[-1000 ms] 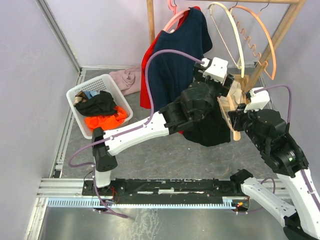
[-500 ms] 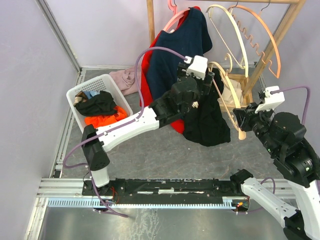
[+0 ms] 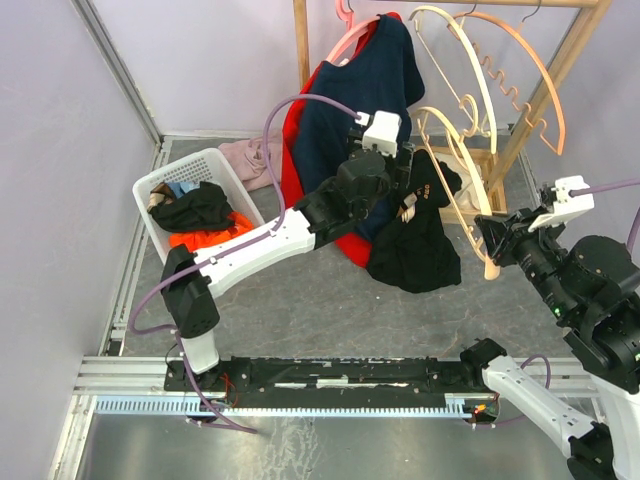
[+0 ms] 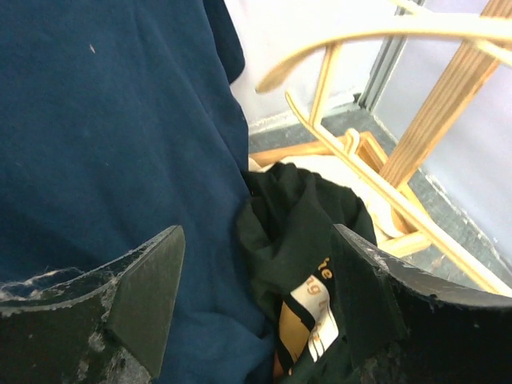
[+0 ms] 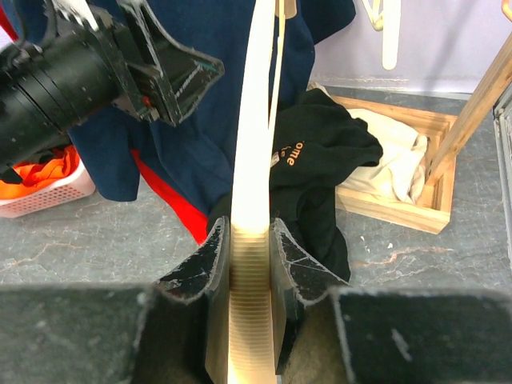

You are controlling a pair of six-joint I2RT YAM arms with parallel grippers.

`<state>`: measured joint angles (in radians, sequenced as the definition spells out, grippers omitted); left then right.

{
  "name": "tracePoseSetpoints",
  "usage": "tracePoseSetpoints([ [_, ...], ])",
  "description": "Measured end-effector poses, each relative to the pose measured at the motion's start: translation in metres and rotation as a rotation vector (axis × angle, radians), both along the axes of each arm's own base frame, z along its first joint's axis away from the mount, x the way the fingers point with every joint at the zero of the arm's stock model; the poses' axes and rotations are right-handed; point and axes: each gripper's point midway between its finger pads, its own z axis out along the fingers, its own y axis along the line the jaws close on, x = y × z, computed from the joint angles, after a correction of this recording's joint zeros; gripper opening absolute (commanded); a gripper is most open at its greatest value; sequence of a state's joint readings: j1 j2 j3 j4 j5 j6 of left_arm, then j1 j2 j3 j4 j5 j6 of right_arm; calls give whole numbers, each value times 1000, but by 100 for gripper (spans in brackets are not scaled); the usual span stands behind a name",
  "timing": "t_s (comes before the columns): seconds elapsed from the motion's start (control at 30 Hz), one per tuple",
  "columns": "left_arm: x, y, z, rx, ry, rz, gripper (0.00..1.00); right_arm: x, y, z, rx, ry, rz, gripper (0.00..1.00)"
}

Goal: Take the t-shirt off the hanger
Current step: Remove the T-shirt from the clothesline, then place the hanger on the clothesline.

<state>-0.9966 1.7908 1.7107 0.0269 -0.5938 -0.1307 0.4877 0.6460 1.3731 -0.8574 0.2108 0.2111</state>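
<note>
Now my right gripper (image 5: 250, 240) is pinched tight on the pale hanger (image 5: 258, 120), whose long curve runs straight up the frame away from me. My left gripper (image 4: 256, 292) gapes wide, holding nothing, facing a navy shirt (image 4: 104, 120) and the black t-shirt (image 4: 292, 216), bunched lower centre, elongated top to bottom.
</note>
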Motion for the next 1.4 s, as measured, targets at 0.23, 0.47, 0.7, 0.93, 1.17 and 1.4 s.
tracePoseSetpoints([
  [0.23, -7, -3, -56, 65, 78, -39, 78, 11, 6, 10, 9, -16, 0, 1],
  [0.47, -29, 18, -85, 88, 114, -80, 79, 45, 23, 25, 20, -37, -4, 1],
  [0.7, -44, 33, -57, -15, 78, -102, 79, 70, 31, 41, 23, -67, -28, 1],
  [0.93, -52, 38, -61, -39, 86, -119, 79, 88, 35, 63, 25, -119, -52, 1],
  [1.17, -54, 39, -69, -26, 97, -125, 79, 110, 40, 70, 7, -142, -75, 1],
  [1.4, -54, 39, -68, -32, 94, -126, 79, 129, 44, 77, -11, -166, -102, 1],
])
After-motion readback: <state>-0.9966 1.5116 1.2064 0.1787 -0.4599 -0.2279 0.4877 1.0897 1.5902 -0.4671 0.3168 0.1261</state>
